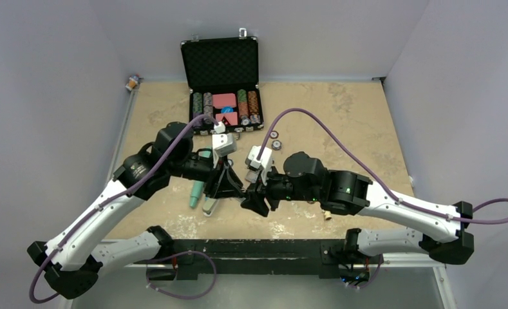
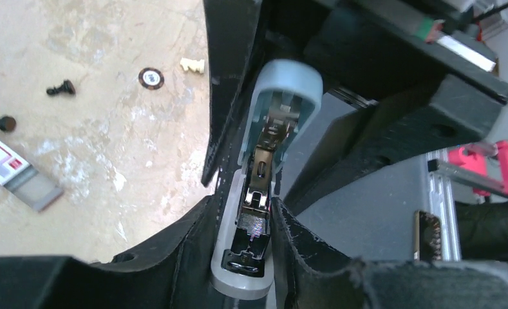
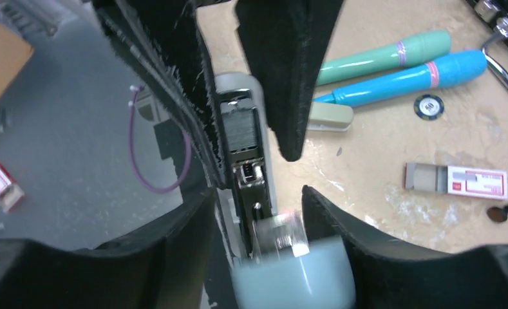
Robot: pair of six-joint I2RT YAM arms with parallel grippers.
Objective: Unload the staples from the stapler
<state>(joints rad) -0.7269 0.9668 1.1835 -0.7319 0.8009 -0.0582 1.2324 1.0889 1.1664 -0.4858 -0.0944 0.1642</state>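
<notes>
A stapler with a grey base (image 2: pixel 235 257) and a light-blue top cover (image 2: pixel 284 80) is held open in the air between my two grippers. My left gripper (image 2: pixel 241 241) is shut on the base and metal magazine. A short silver-grey strip of staples (image 2: pixel 257 225) lies in the open magazine and also shows in the right wrist view (image 3: pixel 241 132). My right gripper (image 3: pixel 257 232) is opening at the blurred light-blue cover (image 3: pixel 296 273). In the top view the left gripper (image 1: pixel 225 185) and right gripper (image 1: pixel 254 201) meet at the table's middle and hide the stapler.
An open poker chip case (image 1: pixel 224 109) stands at the back, with two chips (image 1: pixel 275 138) near it. A teal pen (image 3: pixel 393 55), a blue pen (image 3: pixel 405 80), a second beige stapler (image 3: pixel 331 117), a staple box (image 3: pixel 457 180) and black chess pieces (image 2: pixel 61 88) lie on the table.
</notes>
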